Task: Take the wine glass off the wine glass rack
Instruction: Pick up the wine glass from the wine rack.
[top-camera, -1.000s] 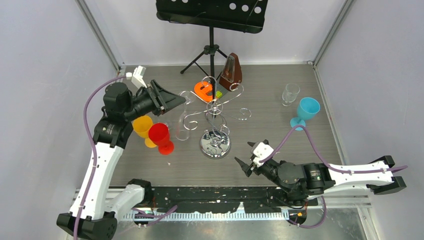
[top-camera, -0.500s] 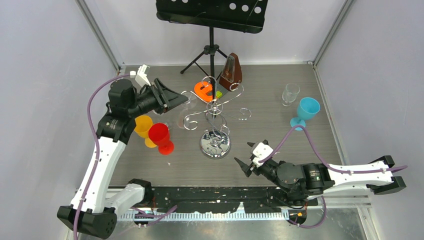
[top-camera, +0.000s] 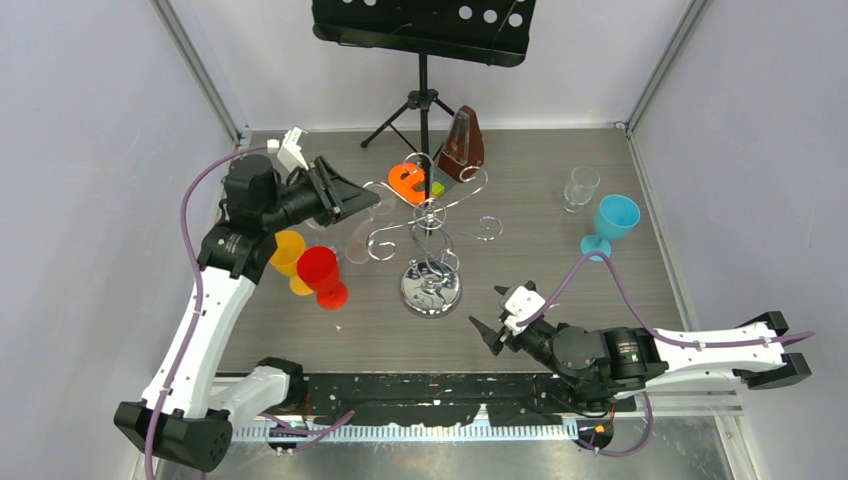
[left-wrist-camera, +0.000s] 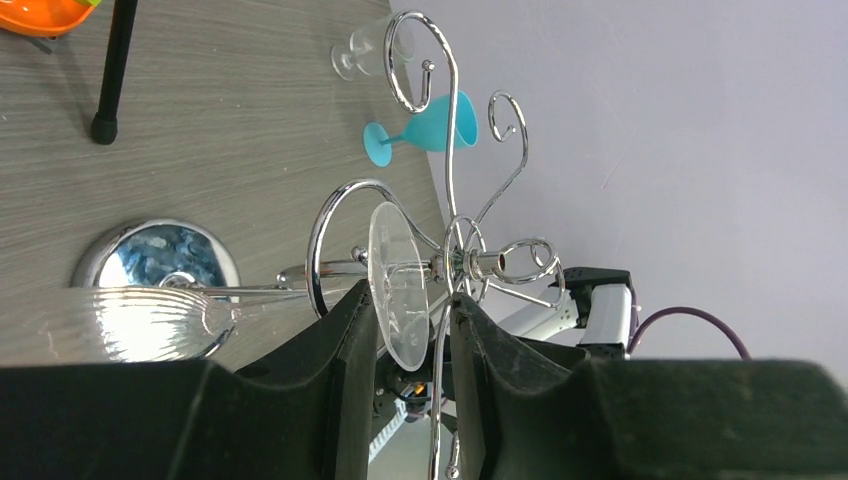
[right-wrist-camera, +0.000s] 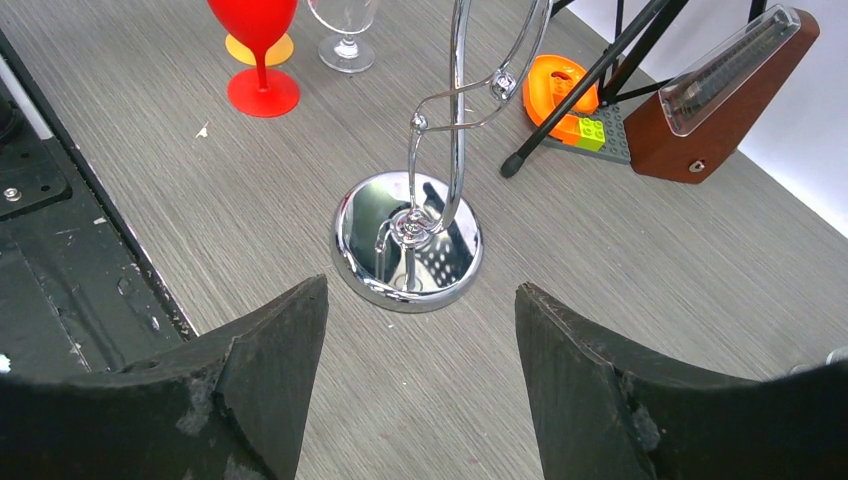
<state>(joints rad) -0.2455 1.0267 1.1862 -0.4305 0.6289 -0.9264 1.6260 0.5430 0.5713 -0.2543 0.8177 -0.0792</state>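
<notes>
The wine glass is clear and hangs bowl-down from a left arm of the chrome wine glass rack, whose mirror base stands mid-table. My left gripper reaches in from the left at the height of the glass's foot. In the left wrist view its jaws stand narrowly apart around the round foot. One finger lies against the foot, and a rack wire runs beside the other. The left gripper is closing. My right gripper hovers low, open and with nothing in it, in front of the rack base.
A red goblet and a yellow one stand left of the rack. Behind it are an orange piece, a brown metronome and a black music stand. A clear glass and a blue goblet stand far right.
My left gripper has pushed further right toward the rack, and its jaws have narrowed around the glass's foot. The hanging bowl has swung slightly left. The right arm is still.
</notes>
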